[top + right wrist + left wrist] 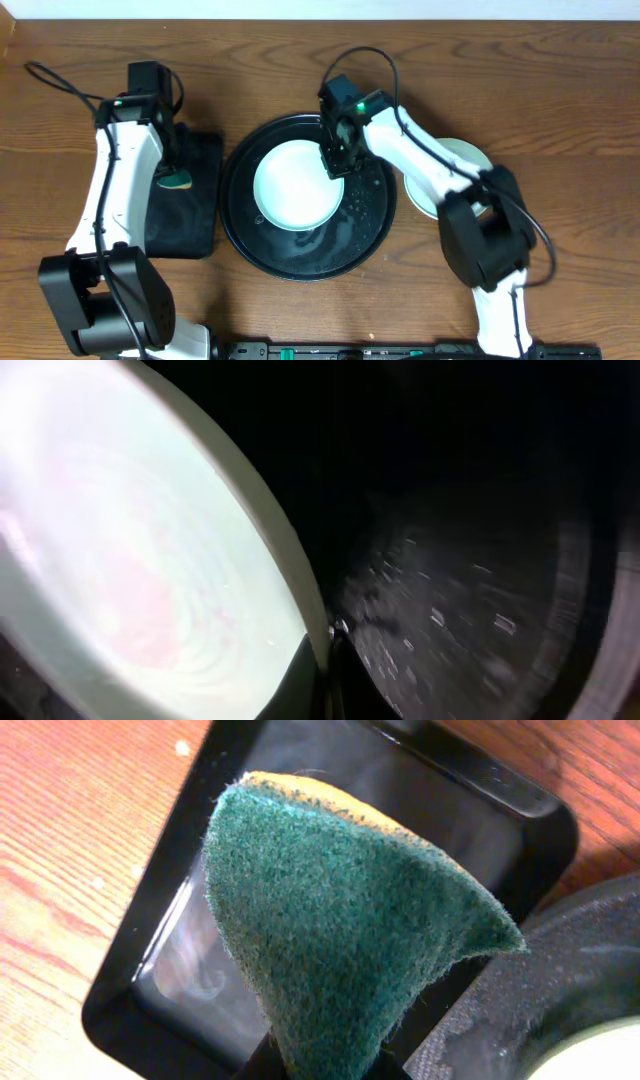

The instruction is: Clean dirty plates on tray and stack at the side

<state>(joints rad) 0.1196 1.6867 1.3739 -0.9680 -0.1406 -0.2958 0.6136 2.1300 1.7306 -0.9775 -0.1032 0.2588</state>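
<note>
1. Left gripper (322, 1065): clenched on a green sponge (340, 920) with an orange backing, held above the rectangular tray (130, 990).
2. Right gripper (337, 160): clamped on the right rim of the mint plate (292, 185), whose face shows a faint reddish smear.
3. Mint plate: inside the round tray (240, 235), left of centre. Droplets (365, 205) lie on the tray floor beside it.
4. Side plate (468, 155): on the table (560, 90) right of the round tray, partly under the right arm.
</note>
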